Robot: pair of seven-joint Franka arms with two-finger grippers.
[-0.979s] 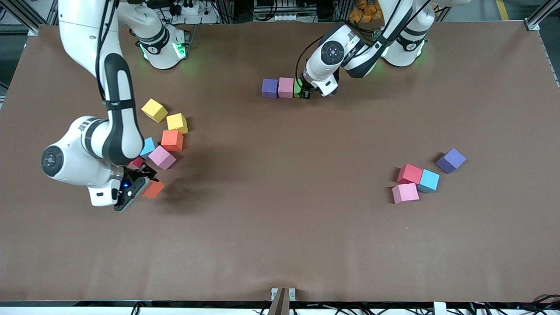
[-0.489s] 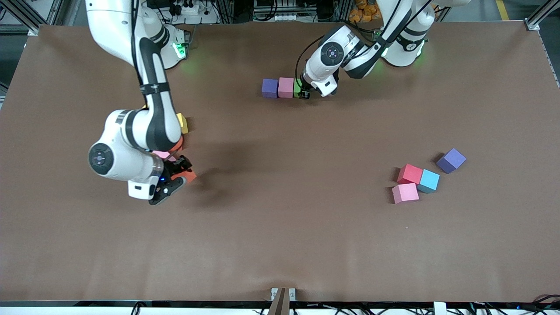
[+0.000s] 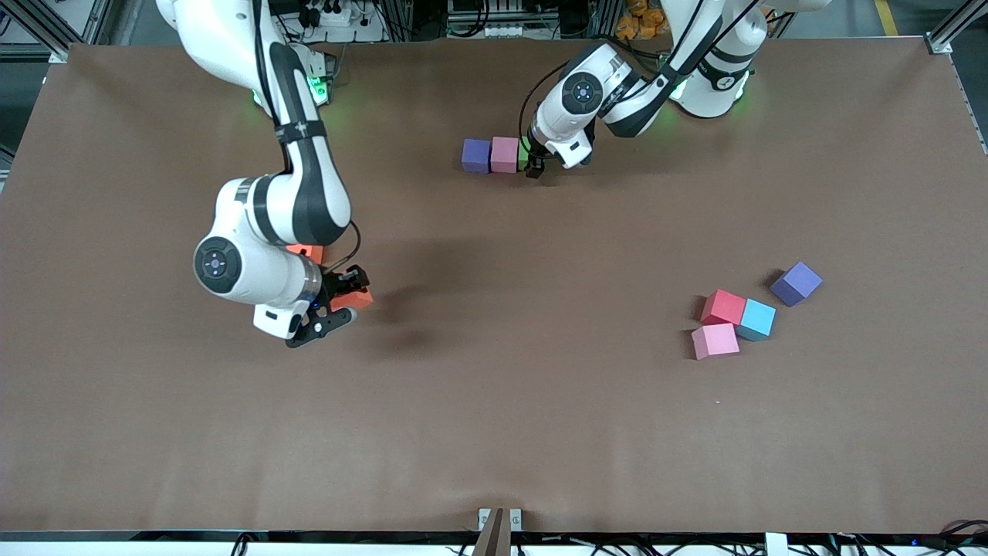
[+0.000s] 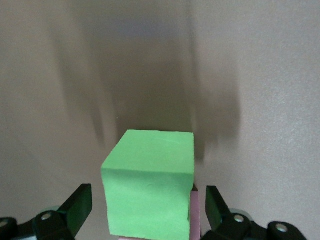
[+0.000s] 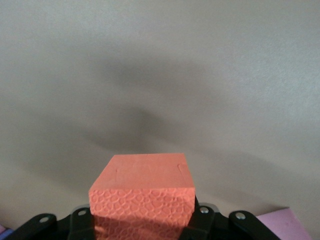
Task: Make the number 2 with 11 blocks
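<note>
The right gripper hangs over bare table, clamped on an orange block. In a row sit a purple block, a pink block and a green block; the left gripper straddles the green one, fingers spread clear.

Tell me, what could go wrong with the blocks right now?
1. The left gripper stands open around the small green foam cube, which sits against the pink foam cube. Lifting away crookedly might nudge the row.
2. The right gripper holds an orange foam cube in the air over bare table. If the soft foam slips, it could drop and tumble.
</note>
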